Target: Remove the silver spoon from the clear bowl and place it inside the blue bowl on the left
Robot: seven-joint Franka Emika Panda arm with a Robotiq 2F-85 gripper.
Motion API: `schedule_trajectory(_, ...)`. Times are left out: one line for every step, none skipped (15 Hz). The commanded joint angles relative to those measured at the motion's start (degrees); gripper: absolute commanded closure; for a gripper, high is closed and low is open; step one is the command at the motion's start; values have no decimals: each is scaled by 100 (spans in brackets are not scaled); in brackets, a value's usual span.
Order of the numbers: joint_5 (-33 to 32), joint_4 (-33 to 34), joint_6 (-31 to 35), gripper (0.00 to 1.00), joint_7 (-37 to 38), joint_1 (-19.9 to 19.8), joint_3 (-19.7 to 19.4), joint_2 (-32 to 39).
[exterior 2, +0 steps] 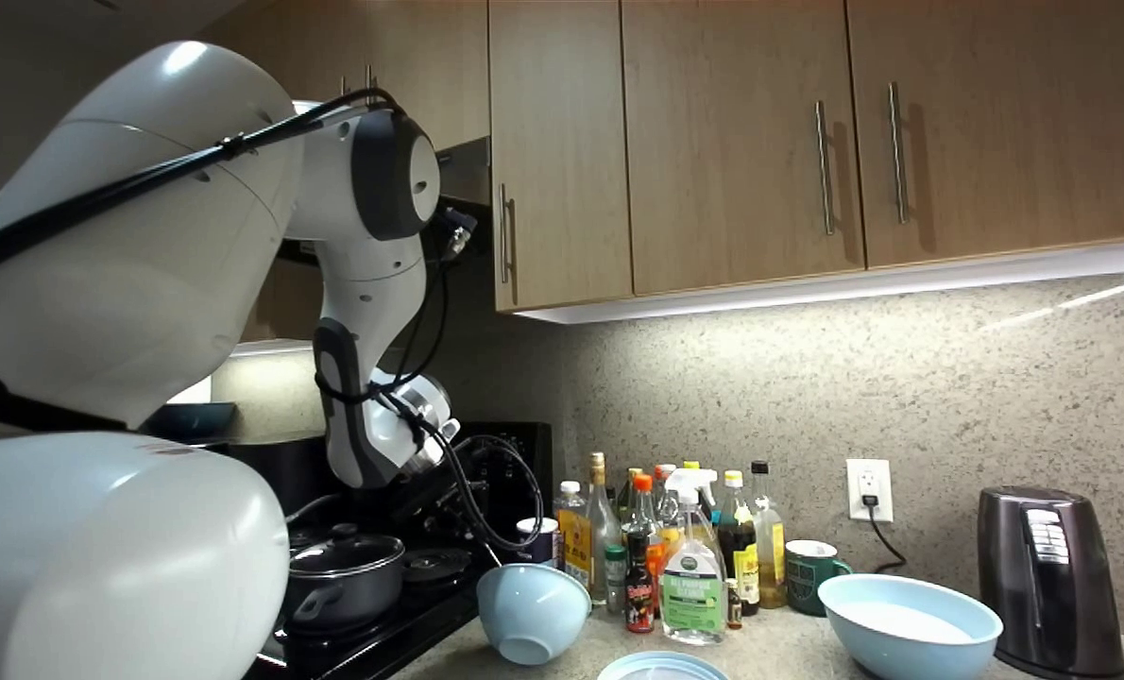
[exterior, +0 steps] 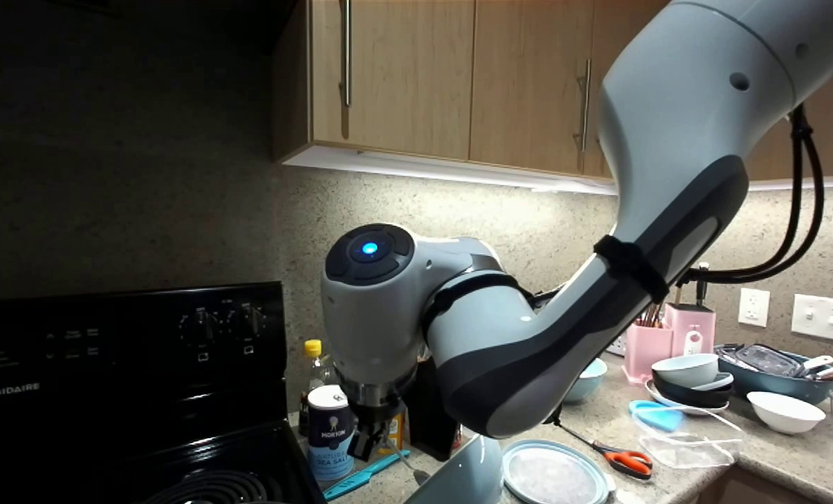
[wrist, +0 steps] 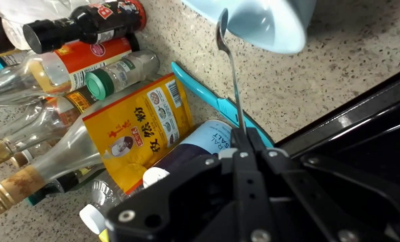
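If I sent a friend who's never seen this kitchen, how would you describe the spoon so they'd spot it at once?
Find the black stove marked FRIGIDAIRE, then the speckled counter beside it, where the robot's black hand hangs. That hand grips the spoon by its handle, rounded end pointing away. The spoon is thin, silver and held, whereas the turquoise knife near it lies on the counter.

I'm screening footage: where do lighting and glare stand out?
Backsplash is unevenly lit in both exterior views; the stove lies dark in an exterior view; glare spots the arm in an exterior view; highlights line the spoon in the wrist view.
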Motion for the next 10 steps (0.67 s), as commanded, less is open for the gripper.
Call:
schedule_trajectory(-106,-166,-382,99,222,215,-62,-289)
schedule_trajectory(-122,-194,-572,99,310,283,-53,-356)
schedule_trajectory(-156,-211,-811,99,406,363,-39,-423)
schedule_trajectory(-168,-210,-1040,99,486,423,-17,-469)
schedule_trajectory(-189,-212,-1265,99,562,482,9,-523)
schedule_trajectory(-200,-191,-1483,99,623,533,40,-547)
schedule_trajectory(-211,-187,-1660,99,664,574,76,-587)
schedule_trajectory(-214,-171,-1853,99,688,614,111,-611)
schedule_trajectory(-214,-149,-2062,99,717,656,150,-638)
schedule_trajectory(-217,-136,-2239,99,735,683,190,-659)
